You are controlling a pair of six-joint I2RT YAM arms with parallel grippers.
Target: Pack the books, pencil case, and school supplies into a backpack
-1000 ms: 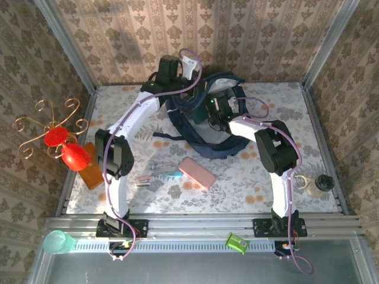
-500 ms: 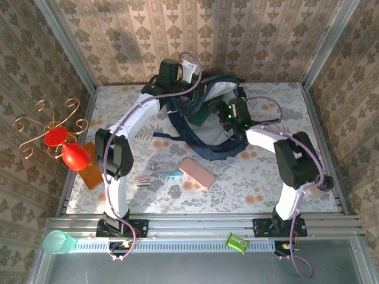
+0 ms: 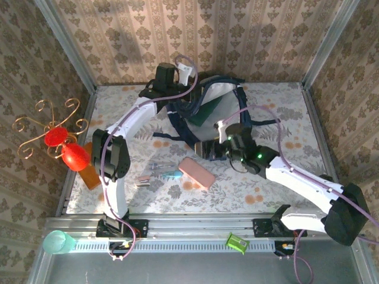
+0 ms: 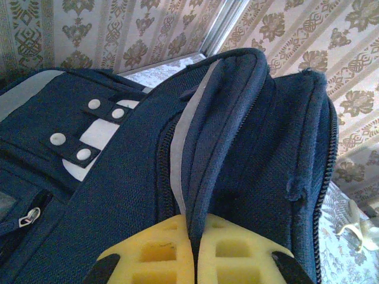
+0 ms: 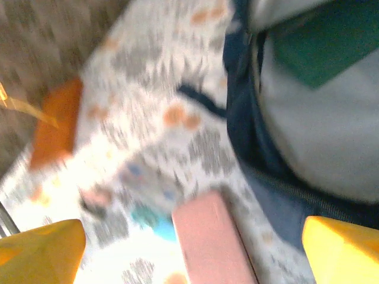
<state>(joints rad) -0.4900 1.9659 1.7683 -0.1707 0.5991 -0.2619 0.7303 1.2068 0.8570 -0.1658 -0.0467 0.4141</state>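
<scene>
The dark navy backpack (image 3: 220, 127) lies at the back centre, its mouth held open to show pale lining. A dark green-blue book (image 3: 206, 112) lies inside it. My left gripper (image 3: 182, 94) is shut on the backpack's upper rim, and the yellow fingers (image 4: 148, 251) pinch a fold of navy fabric (image 4: 118, 177). My right gripper (image 3: 204, 149) is open, just outside the bag's near edge. It hangs above the pink pencil case (image 3: 196, 172), apart from it. In the blurred right wrist view the case (image 5: 213, 242) sits between the wide fingertips (image 5: 41, 251). The school supplies (image 3: 161, 171) lie to the left of the case, a teal-handled tool (image 5: 155, 223) among them.
An orange-brown slab (image 3: 92, 173) lies at the table's left edge, below a red ornament (image 3: 66, 148) on a gilded wire stand. A teal cup (image 3: 56, 241) and a small green object (image 3: 235, 242) sit on the front rail. Patterned walls enclose the table.
My right arm has drawn out of the backpack and swung forward and left, down toward the pink case, its jaws a little wider. The left gripper keeps its hold on the rim.
</scene>
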